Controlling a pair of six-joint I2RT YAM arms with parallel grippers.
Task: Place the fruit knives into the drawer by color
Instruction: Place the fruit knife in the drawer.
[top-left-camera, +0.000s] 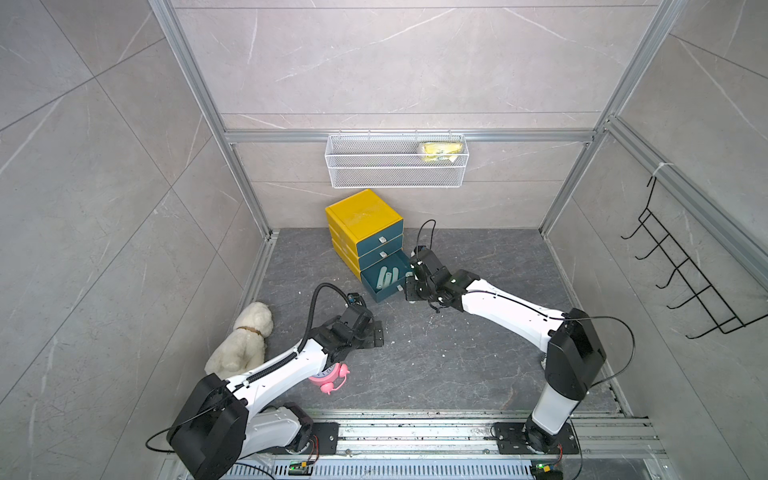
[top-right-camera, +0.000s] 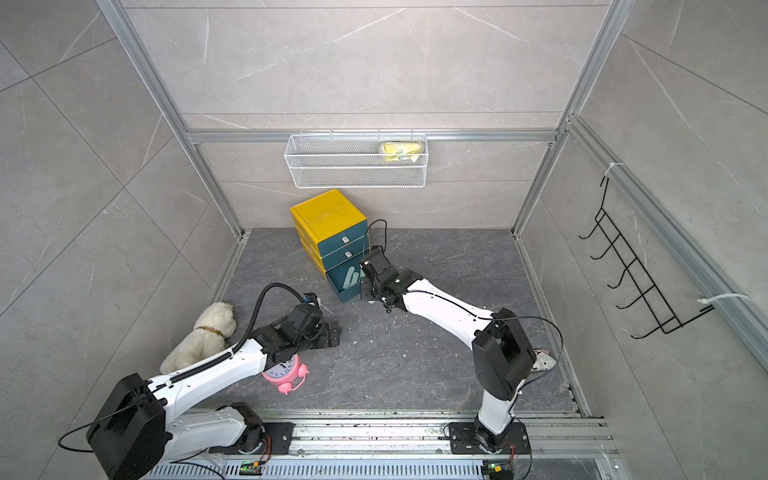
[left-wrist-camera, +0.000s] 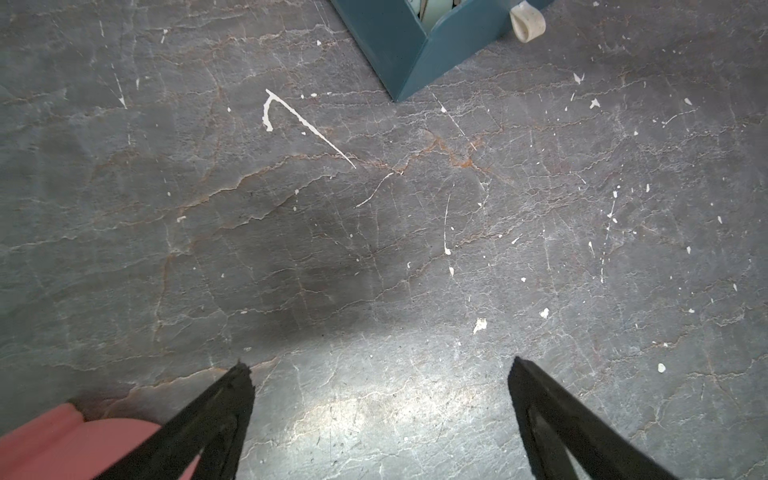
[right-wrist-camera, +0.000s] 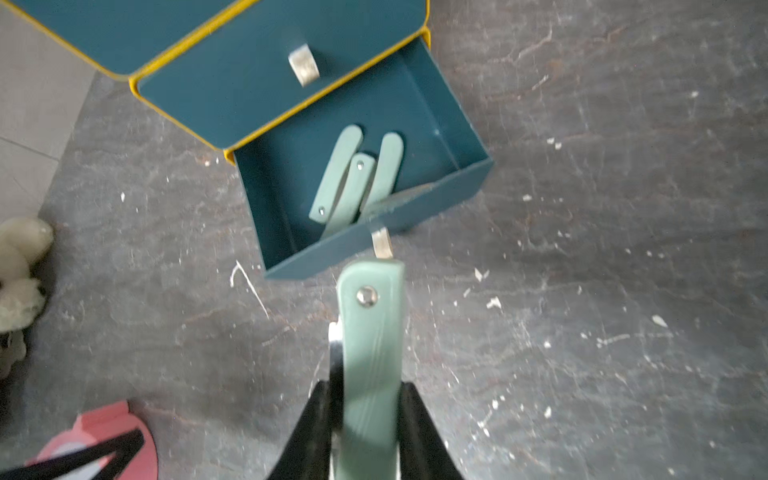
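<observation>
My left pincer (left-wrist-camera: 380, 370) spread wide over the dark floor (left-wrist-camera: 374, 249), my right pincer (right-wrist-camera: 365, 390) clamps a pale teal fruit knife (right-wrist-camera: 370, 332) just before the pulled-out bottom drawer (right-wrist-camera: 415, 104), where three more teal knives (right-wrist-camera: 353, 178) lie overlapping, beneath two shut drawers (top-left-camera: 374, 239) of the yellow chest (top-left-camera: 361, 210) by the back wall (top-left-camera: 395, 83).
</observation>
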